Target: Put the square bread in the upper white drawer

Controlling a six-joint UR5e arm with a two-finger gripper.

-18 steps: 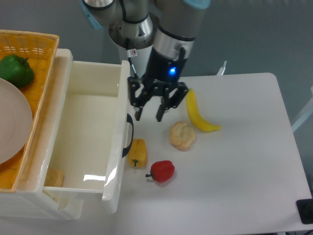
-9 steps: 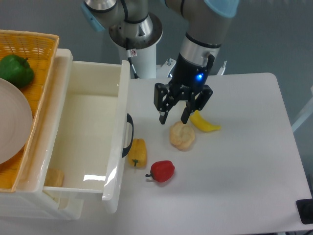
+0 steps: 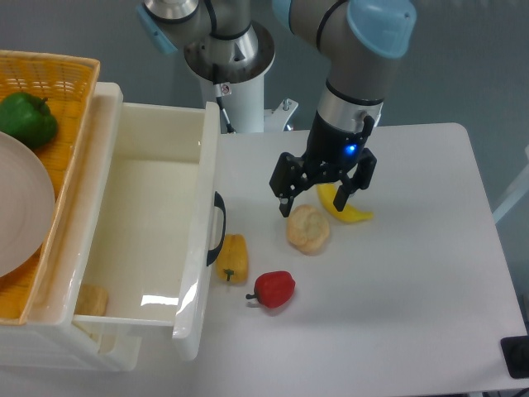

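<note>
The square bread (image 3: 92, 299) is a small tan block lying in the near left corner of the upper white drawer (image 3: 202, 157). The drawer is pulled open, with its dark curved handle (image 3: 218, 228) facing the table. My gripper (image 3: 312, 207) is open and empty. It hangs high over the table to the right of the drawer, near a round pale bun (image 3: 307, 229) in the picture and far from the bread.
A yellow pepper (image 3: 232, 257) and a red pepper (image 3: 274, 289) lie by the drawer front. A banana (image 3: 350, 213) lies partly behind the gripper. A woven yellow basket (image 3: 62, 78) at left holds a green pepper (image 3: 26, 118) and a pale plate (image 3: 21, 215).
The gripper has moved right, from beside the drawer's front wall to near the bun and banana in the picture. It stayed open and empty. The bread has not moved.
</note>
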